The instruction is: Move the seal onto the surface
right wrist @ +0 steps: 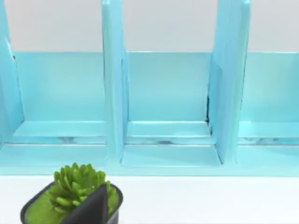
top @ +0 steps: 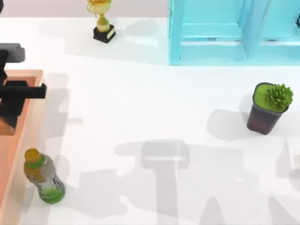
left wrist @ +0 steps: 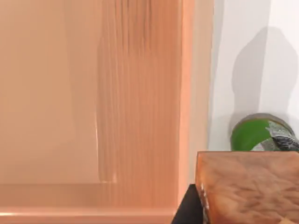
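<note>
The seal (left wrist: 247, 186) fills the near corner of the left wrist view as an orange-tan block, and a brown edge of it (top: 6, 126) peeks out under the arm in the top view. My left gripper (top: 10, 119) hangs over the orange-pink tray (top: 29, 75) at the far left, shut on the seal, with one black finger (left wrist: 186, 210) against the block's side. The seal's dark red top is hidden. The surface (top: 154, 108) is the white tabletop stretching to the right. A dark part of my right gripper (right wrist: 93, 207) shows before the plant.
A green bottle (top: 43, 180) with an orange cap stands just right of the tray's front part. A gold trophy (top: 101, 21) stands at the back. The light blue cabinet (top: 234, 33) is back right, and a potted plant (top: 268, 108) stands on the right.
</note>
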You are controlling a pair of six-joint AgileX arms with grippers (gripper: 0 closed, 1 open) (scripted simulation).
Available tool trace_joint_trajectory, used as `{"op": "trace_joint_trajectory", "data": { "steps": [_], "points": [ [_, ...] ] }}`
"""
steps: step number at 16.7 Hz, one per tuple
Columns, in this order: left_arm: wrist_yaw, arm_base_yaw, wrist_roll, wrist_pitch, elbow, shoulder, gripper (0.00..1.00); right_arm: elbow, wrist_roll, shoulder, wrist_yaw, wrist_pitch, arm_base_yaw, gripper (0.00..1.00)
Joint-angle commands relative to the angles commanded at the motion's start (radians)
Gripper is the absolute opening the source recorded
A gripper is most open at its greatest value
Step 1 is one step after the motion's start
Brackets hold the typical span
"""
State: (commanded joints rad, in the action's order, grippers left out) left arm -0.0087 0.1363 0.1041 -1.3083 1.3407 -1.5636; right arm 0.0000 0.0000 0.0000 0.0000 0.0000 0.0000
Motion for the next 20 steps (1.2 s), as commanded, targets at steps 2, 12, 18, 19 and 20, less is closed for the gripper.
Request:
{"op": "trace_joint_trajectory", "data": {
  "steps": [2,12,18,19,20],
  "points": [
    [0.004,0.048,0.055,-0.060,0.029,0.006,0.00,0.000,0.000,0.000,0.000,0.000,0.000,1.00],
    [0.000,0.125,0.114,-0.060,0.096,-0.067,0.00,0.000,0.000,0.000,0.000,0.000,0.000,1.00],
    [0.008,0.320,0.334,0.048,0.307,-0.403,0.00,0.000,0.000,0.000,0.000,0.000,0.000,1.00],
    [0.010,0.355,0.372,0.069,0.342,-0.465,0.00,0.000,0.000,0.000,0.000,0.000,0.000,1.00],
    [0.010,0.389,0.406,0.090,0.374,-0.520,0.00,0.000,0.000,0.000,0.000,0.000,0.000,1.00]
  ]
}}
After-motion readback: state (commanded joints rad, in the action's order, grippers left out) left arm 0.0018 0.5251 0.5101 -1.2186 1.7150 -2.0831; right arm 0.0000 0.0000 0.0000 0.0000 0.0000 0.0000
